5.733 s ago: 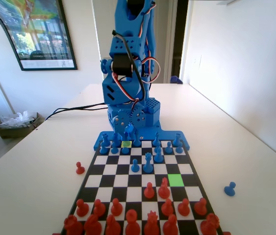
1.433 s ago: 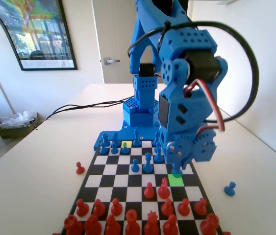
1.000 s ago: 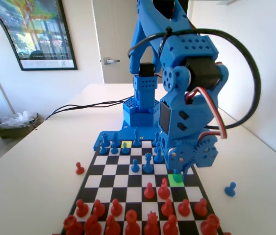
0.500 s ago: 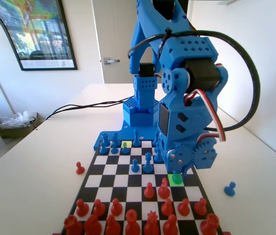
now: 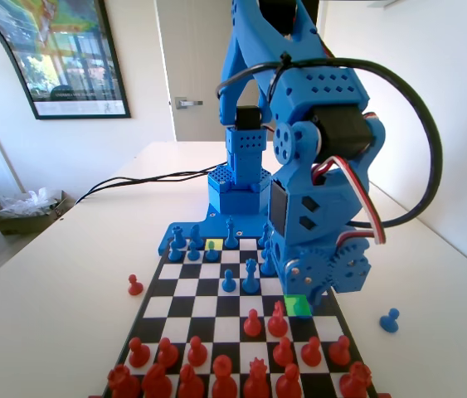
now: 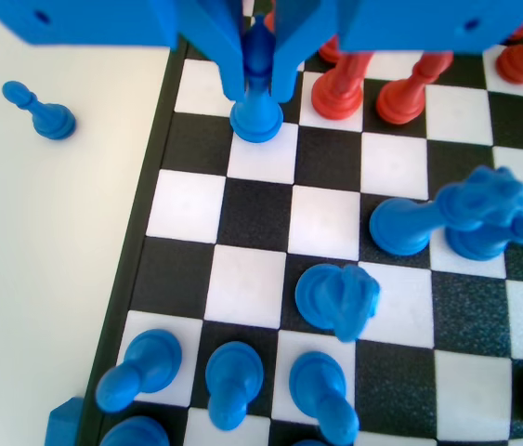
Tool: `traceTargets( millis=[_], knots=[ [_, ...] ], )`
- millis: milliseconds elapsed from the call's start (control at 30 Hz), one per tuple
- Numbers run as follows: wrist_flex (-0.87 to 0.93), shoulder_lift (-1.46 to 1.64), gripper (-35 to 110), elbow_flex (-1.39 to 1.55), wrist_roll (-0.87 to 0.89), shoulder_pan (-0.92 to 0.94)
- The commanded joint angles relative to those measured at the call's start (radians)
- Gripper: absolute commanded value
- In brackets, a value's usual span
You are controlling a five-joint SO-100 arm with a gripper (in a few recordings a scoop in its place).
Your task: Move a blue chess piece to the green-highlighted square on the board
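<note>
Fixed view: blue arm reaches out over board, gripper (image 5: 299, 292) low above green-highlighted square (image 5: 298, 305), right side of board, just right of red piece (image 5: 278, 319). Arm body hides piece under it. Paler yellow-green square (image 5: 213, 245) sits among blue back ranks. Stray blue pawn (image 5: 389, 320) on table right of board, stray red pawn (image 5: 135, 285) on table left.

Wrist view: gripper (image 6: 258, 70) jaws close either side of blue chess piece (image 6: 257, 102), clamped on slim stem; flared base rests on board square near edge, red pieces (image 6: 340, 85) just right. Stray pawn (image 6: 40, 110) on table left.
</note>
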Motion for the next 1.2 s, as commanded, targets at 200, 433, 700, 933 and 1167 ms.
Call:
traceTargets(
  millis=[200, 433, 700, 933, 1167],
  knots=[
    [0.038, 0.029, 1, 0.002, -0.043, -0.005],
    [0.029, 0.061, 1, 0.046, -0.058, -0.005],
    [0.028, 0.071, 1, 0.052, -0.06, -0.002],
    [0.028, 0.077, 7, 0.052, -0.069, 0.006],
    [0.037, 0.077, 12, 0.017, -0.063, 0.021]
  ],
)
